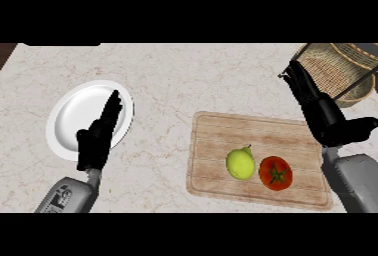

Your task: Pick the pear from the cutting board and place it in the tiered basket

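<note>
Pear, yellow-green, small stem at top [240, 163]: lies on the light wooden rectangular cutting board [221, 135], roughly at the board's centre, stem end pointing away from the robot. Just beside it on its right, a red round tomato with green calyx [275, 173]; the two look nearly touching.

Woven wicker tiered basket with dark wire frame [341, 70]: at the counter's far right corner, well apart from the pear.

Right hand [314, 102]: black, fingers straight and extended, holding nothing; it sits above the board's right edge, fingertips close to the basket's near side. Not in contact with the pear.

Left hand [100, 134]: black, fingers straight, holding nothing, resting over the round white plate [70, 107] at the left of the pale marbled counter [184, 75].
</note>
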Tool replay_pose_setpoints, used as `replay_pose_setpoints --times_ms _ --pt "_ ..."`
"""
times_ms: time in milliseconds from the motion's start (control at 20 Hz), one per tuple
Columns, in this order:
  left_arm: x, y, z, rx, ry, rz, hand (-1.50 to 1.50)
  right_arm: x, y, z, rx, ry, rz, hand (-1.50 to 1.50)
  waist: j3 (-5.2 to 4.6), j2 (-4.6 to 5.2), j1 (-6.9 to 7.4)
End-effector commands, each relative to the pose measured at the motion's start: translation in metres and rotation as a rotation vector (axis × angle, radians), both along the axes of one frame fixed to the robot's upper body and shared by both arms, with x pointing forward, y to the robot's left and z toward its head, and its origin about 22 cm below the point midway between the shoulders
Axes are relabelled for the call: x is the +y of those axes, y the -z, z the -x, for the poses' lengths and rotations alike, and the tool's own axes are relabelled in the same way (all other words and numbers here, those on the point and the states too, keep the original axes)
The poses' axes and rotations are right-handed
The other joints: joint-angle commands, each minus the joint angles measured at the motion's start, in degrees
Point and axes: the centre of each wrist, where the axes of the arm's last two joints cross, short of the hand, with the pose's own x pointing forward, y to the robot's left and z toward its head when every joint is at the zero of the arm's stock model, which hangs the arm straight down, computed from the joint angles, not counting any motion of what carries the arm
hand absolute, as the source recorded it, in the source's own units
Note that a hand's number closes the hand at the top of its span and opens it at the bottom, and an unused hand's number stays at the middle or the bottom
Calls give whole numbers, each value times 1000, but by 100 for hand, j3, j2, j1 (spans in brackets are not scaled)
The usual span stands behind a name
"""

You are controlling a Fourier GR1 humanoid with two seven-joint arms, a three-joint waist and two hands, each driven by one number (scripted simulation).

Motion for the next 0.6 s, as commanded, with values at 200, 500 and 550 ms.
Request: replay_pose_setpoints --times_ms 200,500,550 --pt "14 -13 5 -125 -60 -37 0 -65 26 25 131 383 -497 150 25 -332 -186" --pt "2 -21 0 -134 -47 -5 0 -26 84 51 405 407 -958 -150 38 -326 -224" --pt "9 -22 -2 -117 -54 -8 0 -25 76 51 375 336 -980 -150 23 -311 -191"
